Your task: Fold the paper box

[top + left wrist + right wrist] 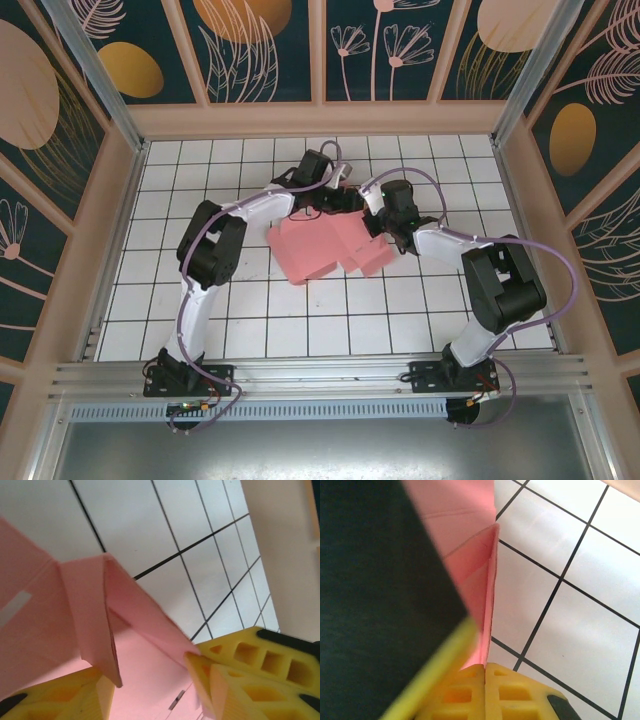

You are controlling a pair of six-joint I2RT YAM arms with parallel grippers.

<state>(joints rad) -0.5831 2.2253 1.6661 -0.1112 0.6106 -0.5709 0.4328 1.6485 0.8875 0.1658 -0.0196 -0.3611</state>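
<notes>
Left gripper [150, 674]: jaws apart, straddling a raised flap of the paper box [315, 250]; one fingertip [210, 672] touches the flap's edge. Box lies between both arms, long axis running left-right. Right gripper [485, 677]: fingers pressed together, apparently pinching the box's right-hand flap.

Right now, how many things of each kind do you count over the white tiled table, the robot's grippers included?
Pink paper box: 1
Grippers with yellow fingers: 2, the left gripper and the right gripper
Total: 3
</notes>
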